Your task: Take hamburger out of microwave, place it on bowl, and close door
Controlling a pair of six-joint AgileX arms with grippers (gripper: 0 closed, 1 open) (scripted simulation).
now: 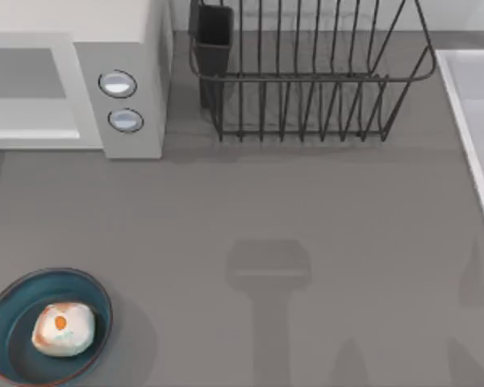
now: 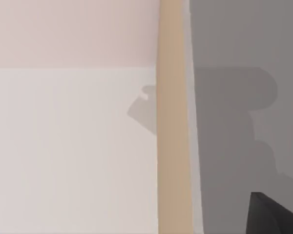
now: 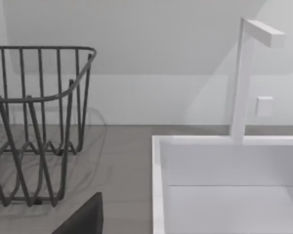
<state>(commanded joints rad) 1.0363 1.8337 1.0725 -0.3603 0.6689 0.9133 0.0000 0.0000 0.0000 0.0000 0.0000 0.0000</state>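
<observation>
At the near left corner of the desk [image 1: 306, 210] sits the bowl [image 1: 8, 318], round and shallow, glazed dark blue-teal with a thin reddish-brown rim. The hamburger [image 1: 63, 329] lies inside it, a small rounded cream-white lump with an orange spot on top and browned edges, well short of filling the dish. The desk is a smooth, matte grey surface; soft shadows of the arms fall across its near middle and right.

Along the right edge runs the white rim of a sink [image 1: 472, 121]; the right wrist view shows its squared white basin [image 3: 224, 195] and an angular white faucet [image 3: 244, 73] rising from the far rim.

At the far middle stands a black wire dish rack [image 1: 306, 81] of thin curved rods, with a dark utensil cup [image 1: 214, 36] hung at its left end, just beside the microwave.

The microwave [image 1: 137, 24] occupies the far left corner, boxy and white, with two round silver knobs [image 1: 118, 84] on its light-grey panel. Its door [image 1: 28, 89], a flat white panel with a grey window, stands open.

Whether either hand is spread or pressed together cannot be told.
</observation>
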